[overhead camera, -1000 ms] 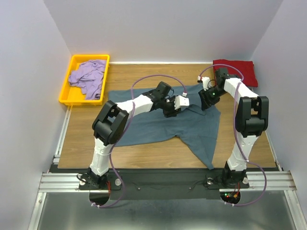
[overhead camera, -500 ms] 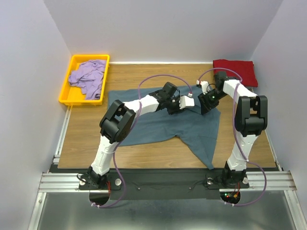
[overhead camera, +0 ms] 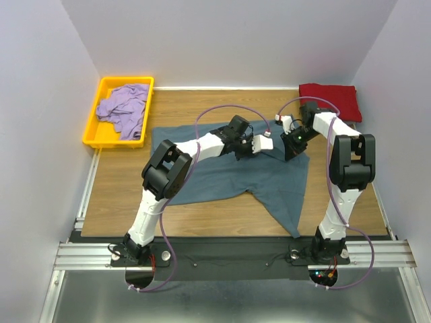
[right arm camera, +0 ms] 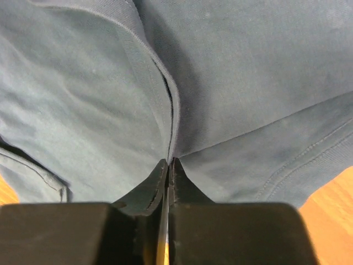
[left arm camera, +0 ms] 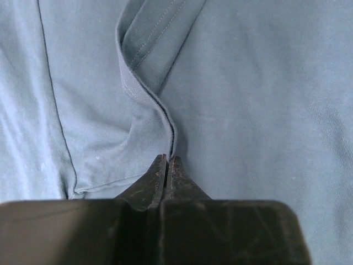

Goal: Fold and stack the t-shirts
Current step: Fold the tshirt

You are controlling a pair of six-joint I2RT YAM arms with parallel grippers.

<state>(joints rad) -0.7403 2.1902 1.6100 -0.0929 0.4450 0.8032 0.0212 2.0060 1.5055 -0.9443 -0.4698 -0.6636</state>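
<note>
Spread on the middle of the bench (overhead camera: 195, 104): slate blue-grey t-shirt (overhead camera: 229, 178), rumpled, one corner trailing toward the near edge. The left gripper (left arm camera: 167, 160) has its jaws clenched on a pinched ridge of this shirt's fabric, beside a ribbed hem. The right gripper (right arm camera: 168, 162) has its jaws likewise clenched on a raised fold of the same shirt near its right edge, with bare wood just beside. Far right corner: dark red t-shirt (overhead camera: 330, 99), folded. Far left: lavender t-shirt (overhead camera: 124, 108), crumpled inside the yellow tray (overhead camera: 94, 134).
</note>
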